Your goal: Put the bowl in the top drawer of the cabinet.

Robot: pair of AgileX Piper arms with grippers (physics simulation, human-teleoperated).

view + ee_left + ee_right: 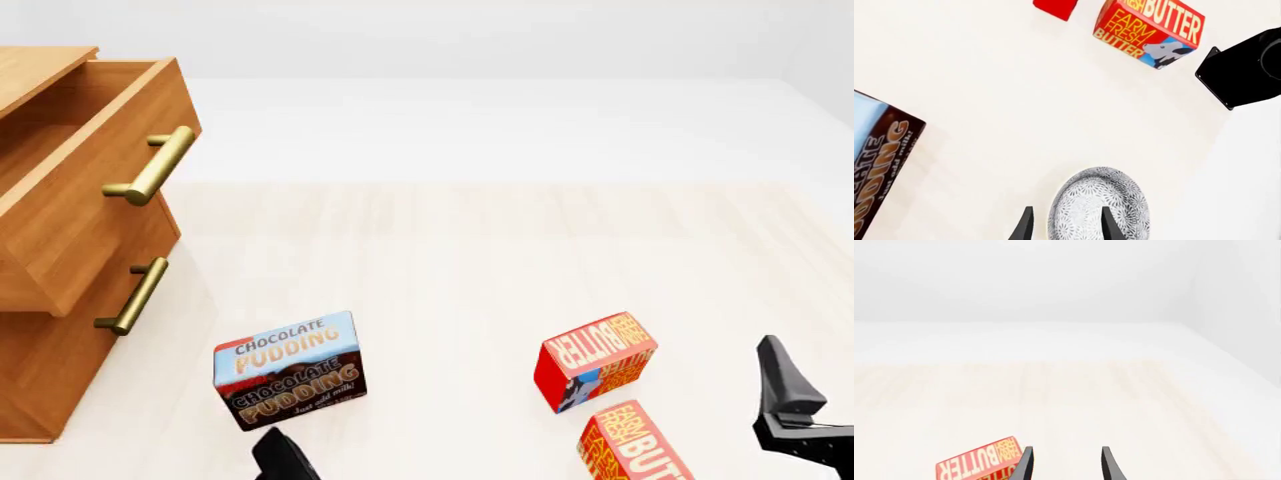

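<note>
Pale wooden tabletop [481, 260]: approach step, spread-fingered left gripper [1064, 225] straddling one rim of the round white grey-speckled bowl [1097, 205], unclenched; next close, lift toward orange-brown cabinet's [40, 380] pulled-out top drawer [94, 190].

The cabinet [54, 300] stands at the left edge of the front view, on the table [454, 260]. Its top drawer [80, 190] juts out to the right above the lower drawer [80, 340]. At lower left centre of that frame a pudding box [288, 368] stands on the table, well right of the cabinet. At lower right centre sits a butter box [594, 361], and a second butter box [638, 445] lies just below and right of it, cut by the frame's bottom edge. In the left wrist view the bowl [1099, 205] rests on the table at bottom centre, between the tips of the left tool [1064, 225]. The right tool [1065, 462] sits at bottom centre of its own view, beside a butter box.
</note>
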